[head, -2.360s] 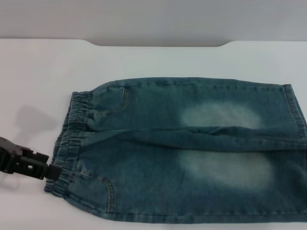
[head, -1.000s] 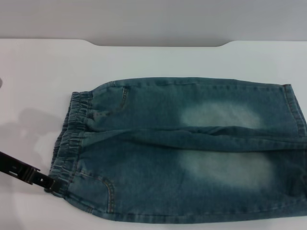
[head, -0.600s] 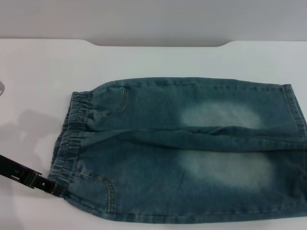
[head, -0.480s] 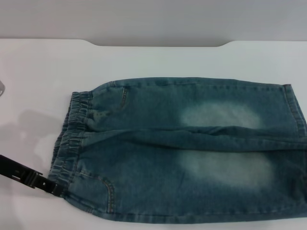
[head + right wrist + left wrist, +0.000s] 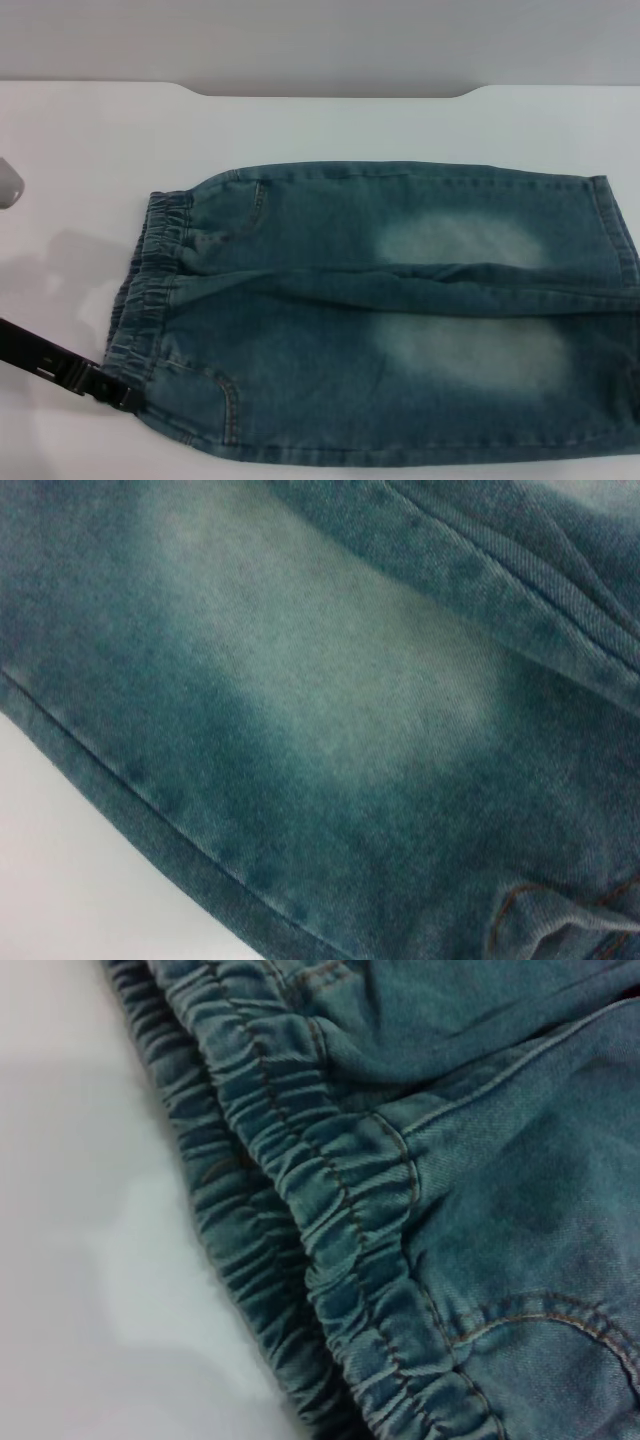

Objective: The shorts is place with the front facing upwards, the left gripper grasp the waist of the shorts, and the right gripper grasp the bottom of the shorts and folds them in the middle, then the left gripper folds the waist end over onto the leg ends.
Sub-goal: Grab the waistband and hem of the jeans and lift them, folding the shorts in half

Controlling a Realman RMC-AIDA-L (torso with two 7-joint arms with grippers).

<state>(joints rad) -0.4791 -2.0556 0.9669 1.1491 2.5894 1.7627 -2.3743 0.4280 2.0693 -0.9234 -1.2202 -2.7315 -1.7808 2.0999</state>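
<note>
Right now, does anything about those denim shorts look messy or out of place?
Mostly no. The shorts lie flat on the white table, with one long crease running lengthwise through the middle. The left gripper sits at the waistband's near corner.

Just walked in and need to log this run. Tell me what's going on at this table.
A two-armed robot is folding denim shorts that lie flat on a white table, waistband toward the robot's left and leg hems to its right. The left gripper is at the near corner of the waistband, low against the table. The right gripper itself is out of sight; its wrist camera looks down closely on a faded patch of the denim. No fold has been made yet.
</note>
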